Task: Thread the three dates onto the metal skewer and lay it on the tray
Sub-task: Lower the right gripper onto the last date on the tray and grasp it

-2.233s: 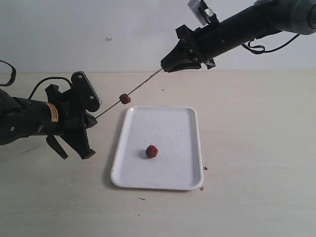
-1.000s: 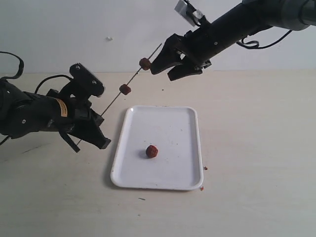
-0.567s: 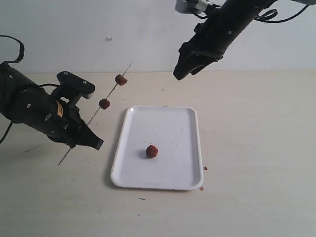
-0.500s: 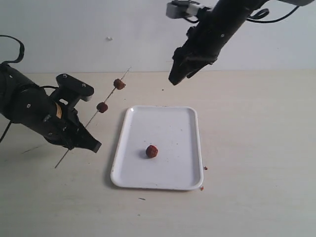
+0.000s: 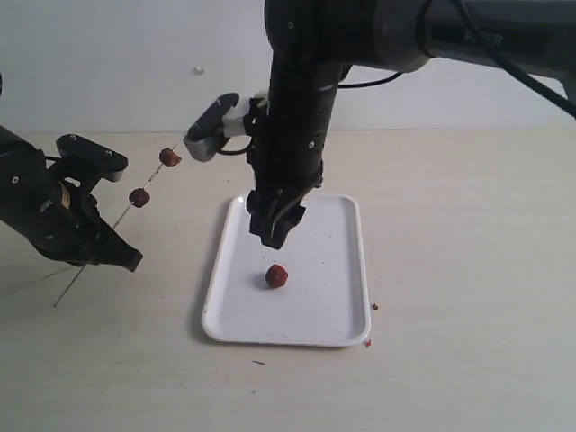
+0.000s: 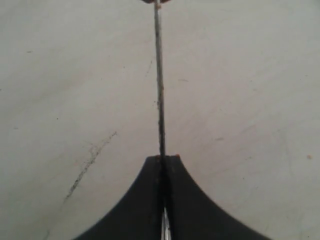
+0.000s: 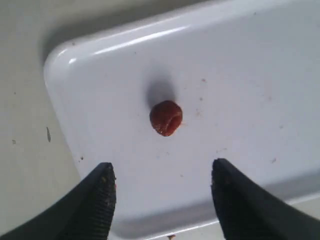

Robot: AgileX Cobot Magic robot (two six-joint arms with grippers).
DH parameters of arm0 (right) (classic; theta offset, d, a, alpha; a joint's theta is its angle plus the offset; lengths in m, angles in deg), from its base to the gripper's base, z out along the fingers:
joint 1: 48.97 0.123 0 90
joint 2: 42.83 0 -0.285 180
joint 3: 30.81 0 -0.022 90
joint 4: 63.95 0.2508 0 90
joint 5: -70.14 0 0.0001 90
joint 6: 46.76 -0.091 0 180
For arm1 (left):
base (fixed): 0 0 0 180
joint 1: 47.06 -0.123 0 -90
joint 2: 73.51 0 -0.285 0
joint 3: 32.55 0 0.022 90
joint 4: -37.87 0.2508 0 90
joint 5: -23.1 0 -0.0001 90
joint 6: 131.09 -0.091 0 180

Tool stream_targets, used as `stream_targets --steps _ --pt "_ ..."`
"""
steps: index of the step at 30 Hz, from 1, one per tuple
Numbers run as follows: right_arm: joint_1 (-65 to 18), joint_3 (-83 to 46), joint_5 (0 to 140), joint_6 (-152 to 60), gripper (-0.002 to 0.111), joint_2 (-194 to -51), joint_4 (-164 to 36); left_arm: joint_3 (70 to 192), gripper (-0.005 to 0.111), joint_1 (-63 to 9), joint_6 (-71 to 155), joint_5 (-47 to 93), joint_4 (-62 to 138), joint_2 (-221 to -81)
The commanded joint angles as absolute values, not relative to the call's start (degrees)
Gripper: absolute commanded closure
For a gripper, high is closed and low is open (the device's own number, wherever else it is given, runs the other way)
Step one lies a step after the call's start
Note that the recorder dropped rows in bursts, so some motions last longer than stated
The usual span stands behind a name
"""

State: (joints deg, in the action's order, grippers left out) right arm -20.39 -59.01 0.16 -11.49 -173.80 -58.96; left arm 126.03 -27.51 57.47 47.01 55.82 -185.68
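Observation:
The thin metal skewer [image 5: 115,221] slants up over the table at the left, with two dates on it: one [image 5: 139,197] lower, one [image 5: 170,157] near the tip. My left gripper [image 5: 88,247] is shut on the skewer [image 6: 159,90]; the rod and the edge of a date show past its jaws in the left wrist view. The third date [image 5: 277,275] lies loose on the white tray [image 5: 337,225]. My right gripper [image 5: 272,236] hangs open just above that date [image 7: 166,117], which sits a little ahead of the two spread fingers [image 7: 95,200] over the tray [image 7: 240,60].
Reddish crumbs [image 5: 368,342] lie off the tray's near right corner. The right arm's dark bulk [image 5: 301,108] stands over the tray's far end. A white wall [image 5: 108,54] closes off the back of the beige table [image 5: 468,270].
The right arm swung from high at the back down over the tray, its open gripper now above the loose date. The left arm drew the skewer with two dates leftward and lower.

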Motion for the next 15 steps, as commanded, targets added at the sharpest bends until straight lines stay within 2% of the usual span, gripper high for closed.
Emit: stream_targets --steps 1,15 --pt "-20.3 -56.8 0.2 -12.7 0.053 -176.2 -59.4 126.2 0.107 -27.7 58.0 46.6 55.2 -184.2" --pt "-20.3 -56.8 10.0 -14.0 0.053 -184.0 -58.3 125.5 0.107 -27.7 58.0 45.0 55.2 -184.2"
